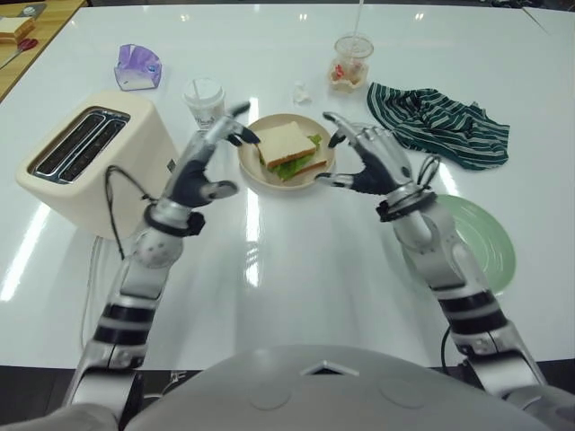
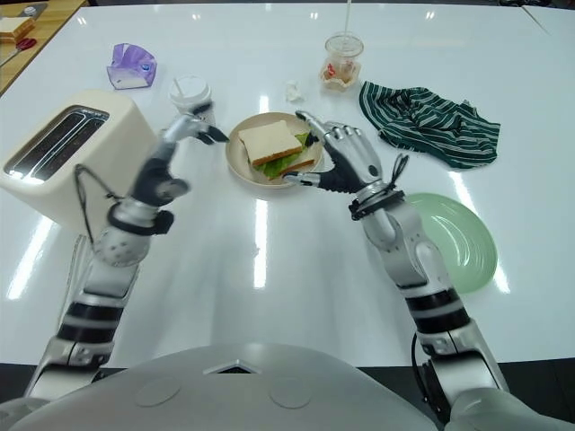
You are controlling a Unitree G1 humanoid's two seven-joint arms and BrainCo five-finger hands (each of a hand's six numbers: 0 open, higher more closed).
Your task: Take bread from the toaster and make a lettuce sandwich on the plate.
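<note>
Sandwich (image 1: 287, 145) sits stacked on the tan plate (image 1: 254, 171) mid-surface, bread over lettuce (image 1: 292, 168), and the toaster (image 1: 90, 166) slots look empty, so I'd guess you're basically done. Left hand (image 1: 207, 166) hangs well above the plate's left rim and right hand (image 1: 370, 163) above its right rim. Fingers are spread wide on both, holding nothing. Risk now is plain clumsiness: your right thumb is so close to the rim that a twitch could shove the plate or slide the top slice off. Swing the left hand back and down carelessly and you clip the paper cup (image 1: 205, 101) just behind it.
</note>
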